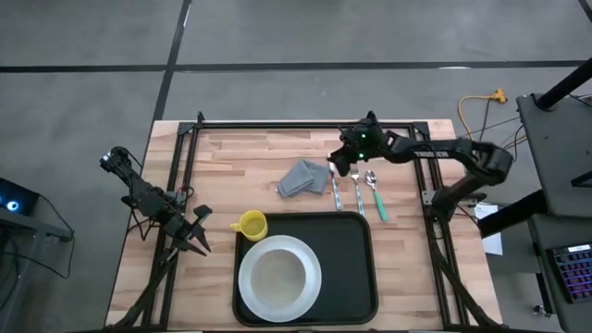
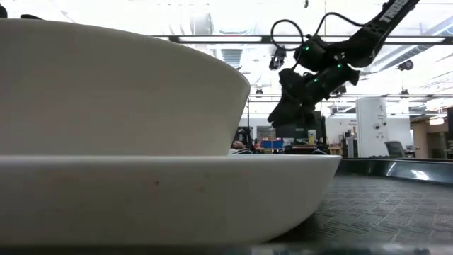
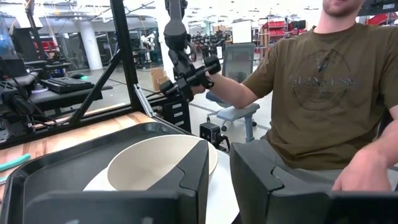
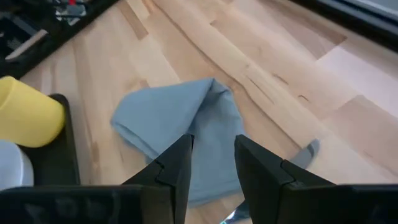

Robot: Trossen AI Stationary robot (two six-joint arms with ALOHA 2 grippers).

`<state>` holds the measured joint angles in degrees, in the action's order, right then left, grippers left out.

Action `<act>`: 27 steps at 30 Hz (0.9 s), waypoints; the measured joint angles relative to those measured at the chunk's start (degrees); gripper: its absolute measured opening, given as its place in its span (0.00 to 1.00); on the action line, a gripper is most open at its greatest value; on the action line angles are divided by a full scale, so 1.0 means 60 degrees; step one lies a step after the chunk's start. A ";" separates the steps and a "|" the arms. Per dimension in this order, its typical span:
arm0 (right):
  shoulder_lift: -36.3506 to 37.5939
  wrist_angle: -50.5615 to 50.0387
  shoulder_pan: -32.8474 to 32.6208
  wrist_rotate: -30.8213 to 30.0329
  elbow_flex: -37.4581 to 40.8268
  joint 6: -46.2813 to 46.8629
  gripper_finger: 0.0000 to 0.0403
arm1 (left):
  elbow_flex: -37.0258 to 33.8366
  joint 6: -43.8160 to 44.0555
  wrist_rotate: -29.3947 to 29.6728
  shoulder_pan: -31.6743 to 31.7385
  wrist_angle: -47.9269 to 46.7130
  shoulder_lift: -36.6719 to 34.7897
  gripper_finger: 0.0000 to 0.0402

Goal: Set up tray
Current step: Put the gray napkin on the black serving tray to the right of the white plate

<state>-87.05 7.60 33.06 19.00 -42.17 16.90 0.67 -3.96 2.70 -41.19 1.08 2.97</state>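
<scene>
right wrist view: right gripper [image 4: 211, 163] jaws slightly parted, empty, over the grey cloth [image 4: 180, 127]; left gripper [image 3: 217, 180] jaws nearly shut.

I see the tray [image 1: 356, 268], black and rectangular with rounded corners and a raised rim, lying flat at the table's six o'clock edge. A white plate fills its nine o'clock half; a yellow cup sits at its ten o'clock corner.

Tray [image 1: 356, 242] right half bare; plate [image 1: 279, 275] fills left, yellow cup [image 1: 251, 224] blocks corner.
</scene>
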 joint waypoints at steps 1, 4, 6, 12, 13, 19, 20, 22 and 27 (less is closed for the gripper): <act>-0.0135 0.0001 0.0000 0.0007 -0.0090 -0.0013 0.28 | 0.0000 -0.0002 0.0003 0.0000 0.0000 0.0000 0.12; -0.0468 -0.0029 0.0000 0.0115 -0.0239 -0.0064 0.30 | 0.0000 0.0002 0.0003 0.0004 0.0000 -0.0001 0.12; -0.0590 -0.0025 0.0000 0.0132 -0.0288 -0.0065 0.32 | 0.0000 -0.0002 0.0003 0.0002 0.0000 0.0000 0.12; -0.0640 -0.0022 -0.0029 0.0141 -0.0325 -0.0015 0.43 | 0.0000 0.0001 0.0015 0.0000 0.0000 0.0002 0.12; -0.0636 -0.0024 -0.0036 0.0148 -0.0325 0.0075 0.45 | 0.0000 0.0002 0.0022 0.0000 0.0000 -0.0001 0.12; -0.1043 0.0035 -0.0389 0.0165 -0.0347 0.0435 0.52 | 0.0000 -0.0001 0.0029 0.0002 0.0000 0.0001 0.12; -0.1133 0.0036 -0.0465 0.0167 -0.0387 0.0438 0.53 | 0.0000 0.0000 0.0029 0.0000 0.0000 -0.0001 0.12; -0.1259 0.0059 -0.0577 0.0197 -0.0470 0.0438 0.54 | 0.0000 0.0002 0.0029 0.0000 0.0000 0.0000 0.12; -0.1588 0.0133 -0.0793 0.0434 -0.0721 0.0550 0.55 | 0.0000 0.0001 0.0025 0.0000 0.0000 -0.0001 0.12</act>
<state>-96.58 8.39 28.30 21.60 -46.49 20.20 0.67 -3.95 2.85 -41.19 1.08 2.96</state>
